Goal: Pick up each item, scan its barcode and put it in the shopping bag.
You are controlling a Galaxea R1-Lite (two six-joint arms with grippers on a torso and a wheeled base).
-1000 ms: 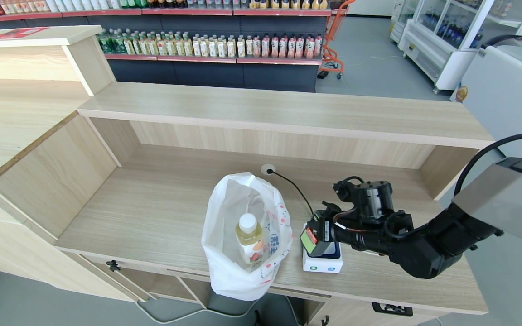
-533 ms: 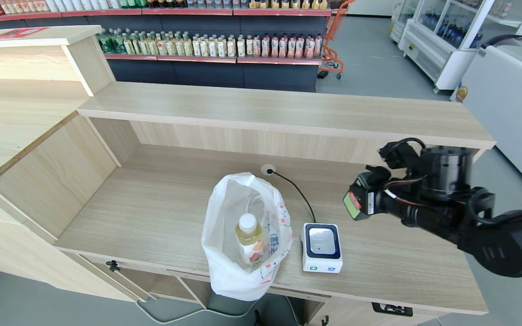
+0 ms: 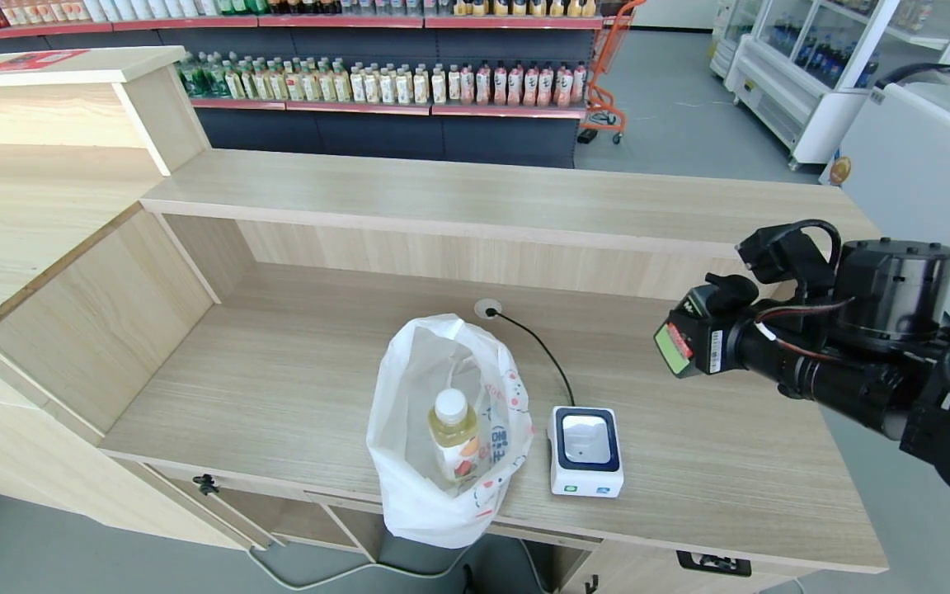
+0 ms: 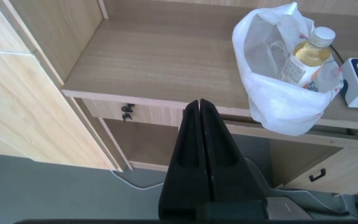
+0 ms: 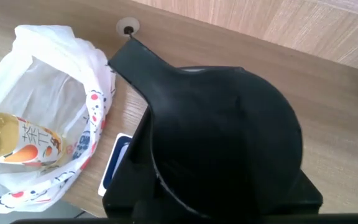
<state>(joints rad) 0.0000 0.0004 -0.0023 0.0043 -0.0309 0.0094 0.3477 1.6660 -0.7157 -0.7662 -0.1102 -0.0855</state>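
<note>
The right gripper (image 3: 699,343) grasps a small green-faced pack (image 3: 674,350) in the air, right of the scanner (image 3: 586,450). The left gripper (image 4: 199,134) is clenched on nothing. This looks like the scan-and-bag step. Next, carry the pack left to above the shopping bag (image 3: 409,487).

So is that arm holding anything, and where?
Yes: the right claw grips a small pack by the end opposite its green face; the left claw holds nothing.
</note>
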